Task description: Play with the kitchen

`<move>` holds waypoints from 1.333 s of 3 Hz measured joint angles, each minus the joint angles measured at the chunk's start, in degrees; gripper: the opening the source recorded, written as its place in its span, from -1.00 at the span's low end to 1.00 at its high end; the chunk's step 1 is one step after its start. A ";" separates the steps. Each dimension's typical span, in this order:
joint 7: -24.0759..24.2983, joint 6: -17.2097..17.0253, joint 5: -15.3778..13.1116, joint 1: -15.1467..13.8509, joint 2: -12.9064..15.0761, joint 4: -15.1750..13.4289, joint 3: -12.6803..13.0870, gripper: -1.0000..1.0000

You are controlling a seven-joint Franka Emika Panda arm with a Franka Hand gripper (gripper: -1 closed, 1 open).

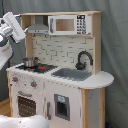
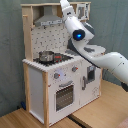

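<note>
The toy kitchen [image 1: 57, 75] fills both exterior views, a small pot [image 2: 46, 56] on its stovetop. The arm [image 2: 80, 36] is raised near the hood at 12 o'clock; its end effector is open. Likely approach phase: the next move calls for descending toward a fixture.

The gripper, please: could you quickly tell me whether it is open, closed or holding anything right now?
Gripper: open, holding nothing; both exterior views show only the arm raised near the kitchen.
</note>
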 joint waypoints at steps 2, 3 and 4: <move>5.04 -10.11 0.00 -2.45 0.52 4.43 0.88 1.00; 7.55 -15.26 0.00 -4.20 1.30 7.10 1.00 1.00; 9.64 -19.72 0.00 -6.04 2.46 9.81 0.76 1.00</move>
